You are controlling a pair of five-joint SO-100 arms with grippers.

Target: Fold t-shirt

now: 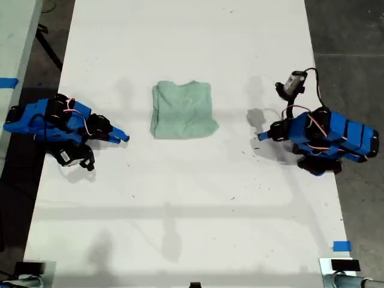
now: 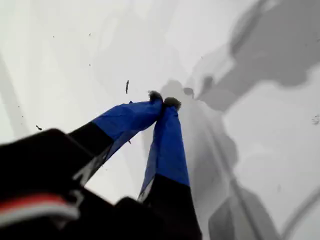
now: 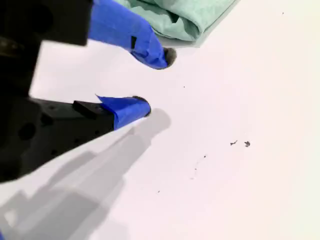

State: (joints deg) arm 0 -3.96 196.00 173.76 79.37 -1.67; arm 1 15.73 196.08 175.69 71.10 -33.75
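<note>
Two claws apart from folded t-shirt on white table, first claw closed empty, second claw wide.

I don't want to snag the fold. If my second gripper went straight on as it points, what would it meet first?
Probably nothing but bare table. My second gripper is open and the t-shirt lies just off to one side of its line, near one finger. The margin looks slim, and depth is unclear.
</note>
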